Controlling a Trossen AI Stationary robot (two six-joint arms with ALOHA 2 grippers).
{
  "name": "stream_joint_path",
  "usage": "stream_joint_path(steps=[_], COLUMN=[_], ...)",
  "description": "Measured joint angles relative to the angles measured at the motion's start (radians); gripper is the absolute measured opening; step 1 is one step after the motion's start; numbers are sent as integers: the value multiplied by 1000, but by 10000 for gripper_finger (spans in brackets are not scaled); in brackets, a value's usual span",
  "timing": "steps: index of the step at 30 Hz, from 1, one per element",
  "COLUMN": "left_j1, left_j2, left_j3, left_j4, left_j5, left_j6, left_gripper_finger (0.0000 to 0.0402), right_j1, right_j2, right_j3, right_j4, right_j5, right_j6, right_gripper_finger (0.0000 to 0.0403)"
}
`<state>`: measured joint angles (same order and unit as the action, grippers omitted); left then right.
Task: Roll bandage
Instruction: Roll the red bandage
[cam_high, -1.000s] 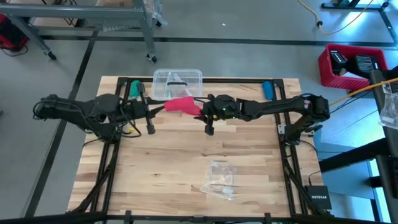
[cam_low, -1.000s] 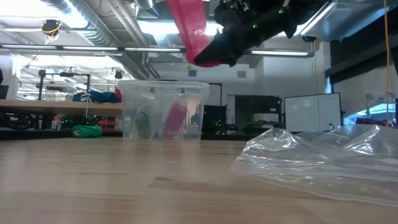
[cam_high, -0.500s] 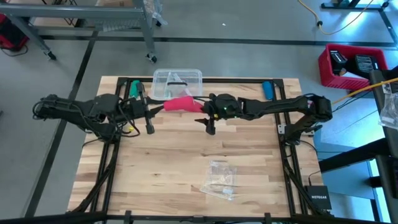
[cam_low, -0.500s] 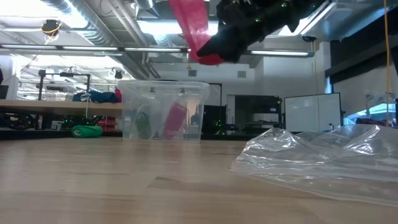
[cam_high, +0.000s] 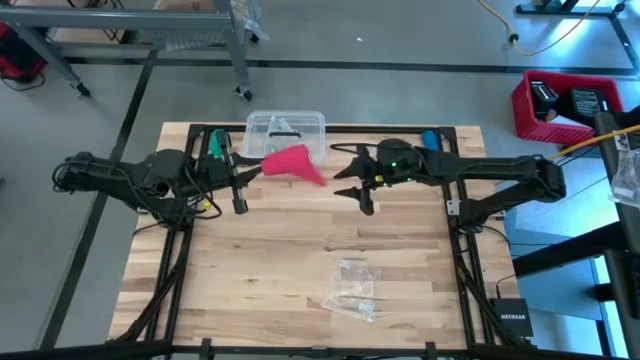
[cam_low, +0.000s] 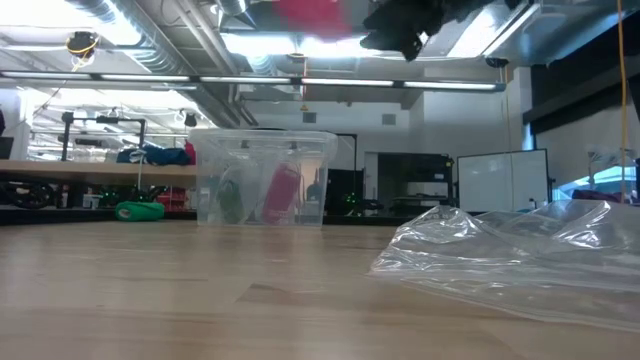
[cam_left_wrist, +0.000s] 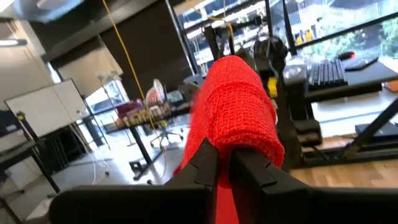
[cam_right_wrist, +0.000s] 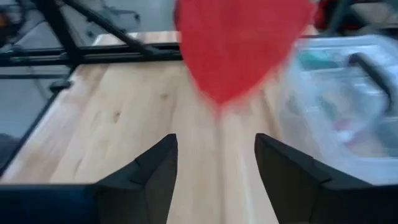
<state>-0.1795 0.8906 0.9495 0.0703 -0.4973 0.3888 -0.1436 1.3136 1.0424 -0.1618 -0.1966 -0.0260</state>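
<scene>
Above the desk (cam_high: 300, 260), near its far edge, my left claw (cam_high: 245, 172) pinches one end of the bandage (cam_high: 292, 161), a red-pink strip hanging in the air just in front of the clear plastic box (cam_high: 287, 132). My right claw (cam_high: 350, 182) stands apart from the strip, fingers spread wide and holding nothing. Nearer, a crumpled clear wrapper (cam_high: 352, 288) lies on the wood.

A grey concrete floor (cam_high: 400, 40) surrounds the wooden bench (cam_high: 300, 260); a red crate (cam_high: 560, 105) sits beyond its right edge, while exposed ceiling ducts (cam_low: 130, 30), strip lights (cam_low: 400, 85) and whiteboards (cam_low: 500, 180) fill the workshop behind.
</scene>
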Motion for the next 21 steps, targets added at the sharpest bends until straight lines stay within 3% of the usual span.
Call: stream_joint_path(steps=[10,16,21], left_j1=[11,11,11], left_j2=[2,2,2], left_j3=[1,1,1], left_j4=[-29,-38,-39], left_j5=[0,0,0], left_j6=[4,-20,-29], left_gripper_finger=[17,17,17], right_j1=[-2,-1,-1], right_j2=[59,39,47], right_j3=[6,52,52], right_j4=[117,52,119], right_j5=[134,102,67], right_j6=[-6,-7,-8], right_gripper_finger=[216,216,216])
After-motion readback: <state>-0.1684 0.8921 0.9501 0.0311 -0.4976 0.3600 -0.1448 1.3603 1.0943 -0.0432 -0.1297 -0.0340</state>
